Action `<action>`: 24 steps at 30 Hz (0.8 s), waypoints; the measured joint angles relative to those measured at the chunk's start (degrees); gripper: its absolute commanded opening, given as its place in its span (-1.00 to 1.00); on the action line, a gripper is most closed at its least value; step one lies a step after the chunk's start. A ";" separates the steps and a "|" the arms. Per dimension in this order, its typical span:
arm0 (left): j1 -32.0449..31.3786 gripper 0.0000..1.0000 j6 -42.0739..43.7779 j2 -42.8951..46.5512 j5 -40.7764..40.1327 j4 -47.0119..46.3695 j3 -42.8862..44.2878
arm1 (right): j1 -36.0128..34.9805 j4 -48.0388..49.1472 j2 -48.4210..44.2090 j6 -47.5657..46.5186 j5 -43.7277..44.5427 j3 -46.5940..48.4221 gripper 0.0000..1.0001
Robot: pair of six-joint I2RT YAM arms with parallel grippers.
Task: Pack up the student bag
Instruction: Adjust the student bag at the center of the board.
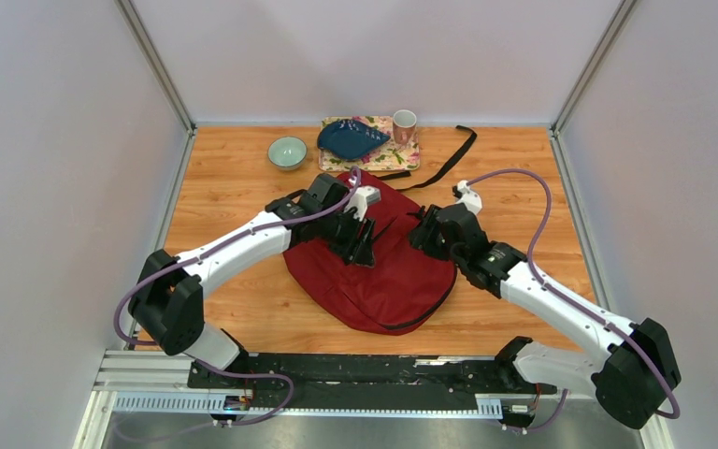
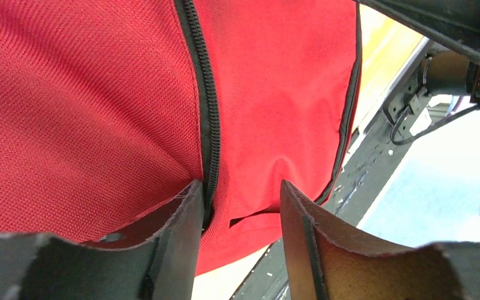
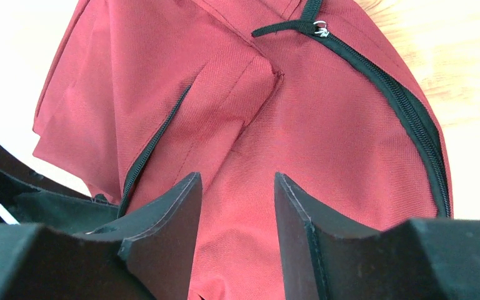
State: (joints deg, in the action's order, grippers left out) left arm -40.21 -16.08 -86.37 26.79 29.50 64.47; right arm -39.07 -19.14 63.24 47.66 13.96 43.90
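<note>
Red student bag [image 1: 383, 276] on bench [image 1: 234, 187]; left end effector [image 1: 365, 254] spread at bag's 10 o'clock, right end effector [image 1: 418, 238] spread at 2 o'clock.

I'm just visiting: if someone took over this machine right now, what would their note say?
Left gripper: open, at the zipper of the student bag.
Right gripper: open over the bag's fabric, holding nothing.
The bag lies flat in the middle; zippers in view look closed.
Cup and dark blue item on a floral mat, bowl beside it: far edge.
Done: nothing visibly packed.
Left: open the bag, load it.
</note>
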 measured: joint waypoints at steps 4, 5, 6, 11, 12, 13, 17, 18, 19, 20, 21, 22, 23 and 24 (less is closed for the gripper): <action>-1.16 -0.01 2.64 -0.26 0.15 2.71 1.29 | 0.00 -0.02 0.26 -0.15 -0.15 0.00 -0.02; -1.42 -0.01 3.23 -0.50 0.13 3.19 1.44 | 0.00 -0.02 0.37 -0.15 -0.17 0.02 -0.03; -1.66 -0.05 3.56 -0.81 0.15 3.61 1.49 | 0.00 -0.02 0.50 -0.17 -0.24 0.02 -0.03; -2.69 -0.45 4.92 -1.90 -0.04 4.83 0.92 | 0.00 -0.15 1.14 -0.17 -0.61 0.02 -0.03; -2.71 -0.58 5.07 -1.90 -0.13 4.94 0.72 | 0.00 -0.22 1.18 -0.17 -0.61 0.02 -0.03; -2.73 -0.62 5.20 -1.90 -0.11 4.98 0.52 | 0.00 -0.31 1.22 -0.17 -0.68 0.02 -0.03; -2.89 -0.75 5.57 -1.90 0.68 5.01 0.11 | 0.00 -0.22 1.62 -0.81 -2.01 0.42 -0.03; -2.91 -0.78 5.66 -1.90 0.87 5.01 0.07 | 0.02 0.02 1.95 -1.05 -2.51 0.70 -0.03; -2.91 -0.81 5.81 -1.90 1.18 4.98 0.02 | 0.02 0.24 2.47 -1.33 -3.61 1.22 -0.04; -2.91 -0.84 6.01 -1.90 1.53 4.98 -0.02 | 0.04 0.63 3.15 -1.55 -4.59 1.75 -0.10; -2.91 -0.86 6.14 -1.90 1.73 4.98 -0.04 | 0.04 1.20 4.00 -1.79 -5.77 2.49 -0.12; -2.91 -0.88 6.23 -1.90 1.95 4.98 -0.04 | 0.04 1.95 4.98 -1.95 -7.23 3.28 -0.13; -2.91 -0.90 6.29 -1.90 2.12 4.96 -0.07 | 0.04 2.54 5.75 -2.08 -8.33 3.82 -0.16; -2.91 -0.91 6.38 -1.90 2.25 4.94 -0.09 | 0.04 3.34 6.91 -2.10 -9.94 4.68 -0.18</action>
State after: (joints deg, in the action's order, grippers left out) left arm -43.11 -9.69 -88.27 29.04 34.44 64.38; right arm -39.03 -15.79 70.15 45.56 4.01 48.58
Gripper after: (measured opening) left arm 0.074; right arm 0.441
